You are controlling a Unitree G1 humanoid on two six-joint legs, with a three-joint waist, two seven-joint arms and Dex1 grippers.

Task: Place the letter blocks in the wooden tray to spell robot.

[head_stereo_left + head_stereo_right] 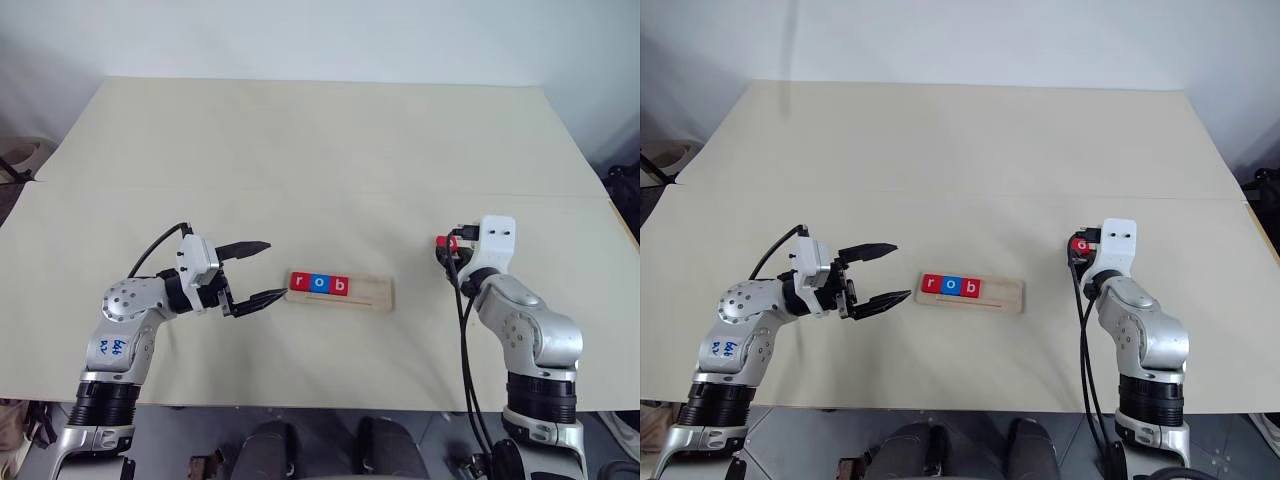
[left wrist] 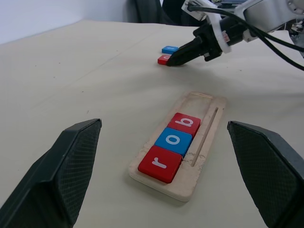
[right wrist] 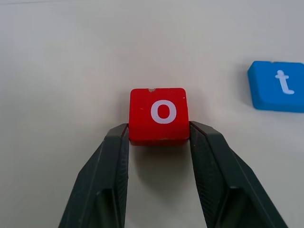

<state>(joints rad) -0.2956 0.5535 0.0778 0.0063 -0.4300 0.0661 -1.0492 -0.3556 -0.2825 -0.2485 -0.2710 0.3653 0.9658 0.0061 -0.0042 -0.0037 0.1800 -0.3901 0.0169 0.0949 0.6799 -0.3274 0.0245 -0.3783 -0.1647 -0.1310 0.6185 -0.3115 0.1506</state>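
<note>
**The red o could slip before it gets to the tray**

The right gripper (image 3: 159,135) pinches the red o block (image 3: 159,115) by its near edge only, one finger on each side, and the block sits flat on the tabletop (image 1: 320,160). The hold is small, so I think the block could tip or pop out when it goes up. The blue t block (image 3: 278,86) lies just beside it and might get bumped. The tray (image 1: 372,294) sits in the middle of the tabletop, well apart from the o, with r, o, b in it and two spots free. The left gripper (image 1: 255,272) is spread wide, holds nothing, and waits near the tray's r end. It could knock the tray.
</note>
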